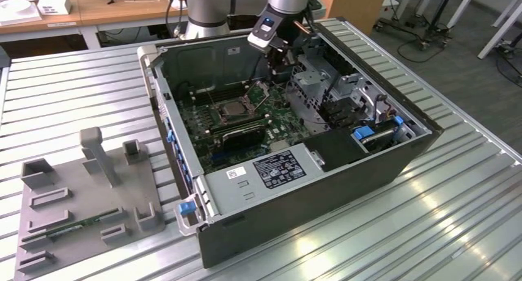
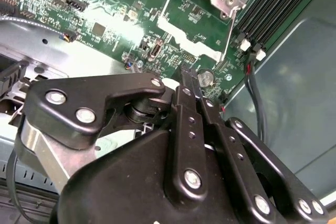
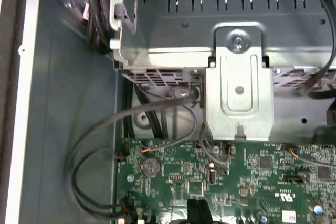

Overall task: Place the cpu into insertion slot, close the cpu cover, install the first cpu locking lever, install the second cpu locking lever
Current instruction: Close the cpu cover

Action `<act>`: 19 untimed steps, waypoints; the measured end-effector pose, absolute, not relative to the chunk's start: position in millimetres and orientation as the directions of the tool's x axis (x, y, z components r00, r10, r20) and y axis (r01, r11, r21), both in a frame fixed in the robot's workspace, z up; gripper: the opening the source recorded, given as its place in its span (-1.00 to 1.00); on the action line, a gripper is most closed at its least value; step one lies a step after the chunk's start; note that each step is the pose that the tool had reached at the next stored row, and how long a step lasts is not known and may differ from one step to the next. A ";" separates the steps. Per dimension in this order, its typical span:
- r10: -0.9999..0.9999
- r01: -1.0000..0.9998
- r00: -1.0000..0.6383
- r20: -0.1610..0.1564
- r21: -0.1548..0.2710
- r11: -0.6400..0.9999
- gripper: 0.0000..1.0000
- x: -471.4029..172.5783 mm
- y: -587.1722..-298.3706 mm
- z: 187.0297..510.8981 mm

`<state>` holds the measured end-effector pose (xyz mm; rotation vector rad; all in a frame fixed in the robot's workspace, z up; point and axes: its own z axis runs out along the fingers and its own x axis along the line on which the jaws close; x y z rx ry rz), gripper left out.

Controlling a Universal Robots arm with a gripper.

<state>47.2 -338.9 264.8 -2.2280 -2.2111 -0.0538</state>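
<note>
Fixture tray [image 1: 131, 189]: grey, on the slatted table [image 1: 456, 232] beside the case, well apart from the work.
Computer case [image 1: 343, 177]: lies on its side with the open face up, evidently so the board can be reached from above.
Cpu [image 1: 231, 110]: appears seated flat in the insertion slot [image 1: 217, 116], top face up. It is square, so it has no long axis, and its edges run parallel to the memory slots [image 1: 244, 133].
Gripper [image 2: 190, 76]: fingers pressed together with nothing pinched. It hovers over the board just beyond the slot, tips pointing down.

Open above the insertion slot [image 1: 231, 113] — drive cage [image 1: 314, 85] (grey metal) close beside
</note>
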 end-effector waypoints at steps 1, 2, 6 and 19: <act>1.000 1.000 0.007 0.026 0.023 -0.008 -0.79 47.9 -338.9 264.8; 1.000 1.000 0.007 0.026 0.023 -0.008 -0.79 48.6 -339.0 264.8; 1.000 1.000 0.008 0.026 0.023 -0.008 -0.79 49.1 -339.0 264.8; 1.000 1.000 0.007 0.026 0.023 -0.008 -0.79 49.2 -339.0 253.0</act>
